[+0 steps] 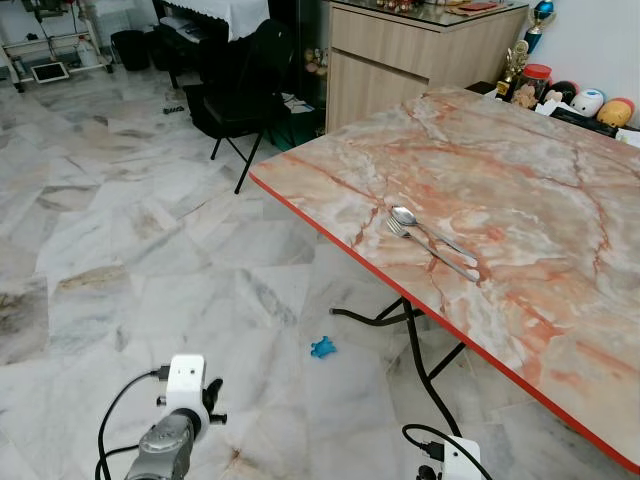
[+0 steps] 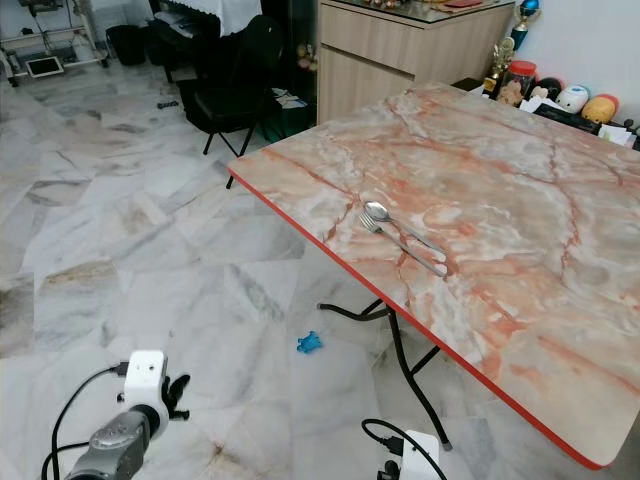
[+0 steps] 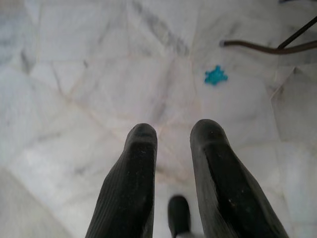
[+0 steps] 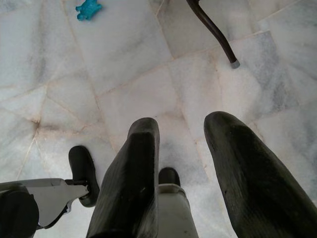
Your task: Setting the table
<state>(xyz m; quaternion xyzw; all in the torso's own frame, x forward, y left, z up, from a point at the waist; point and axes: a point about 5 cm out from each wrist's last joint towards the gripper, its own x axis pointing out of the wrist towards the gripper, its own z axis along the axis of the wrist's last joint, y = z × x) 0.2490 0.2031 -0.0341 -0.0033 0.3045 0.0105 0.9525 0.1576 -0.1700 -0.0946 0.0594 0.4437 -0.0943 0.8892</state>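
A metal spoon and a fork lie side by side near the front edge of the marble-patterned table, which has a red rim. Both arms hang low over the floor, well short of the table. My left gripper points down at the white marble tiles, open, with nothing between its fingers. My right gripper is likewise open and empty above the floor, close to a foot of the table's black leg.
A small blue toy lies on the floor under the table's edge. The black folding legs stand below. A black chair and a wooden cabinet stand behind. Jars and figurines line the table's far side.
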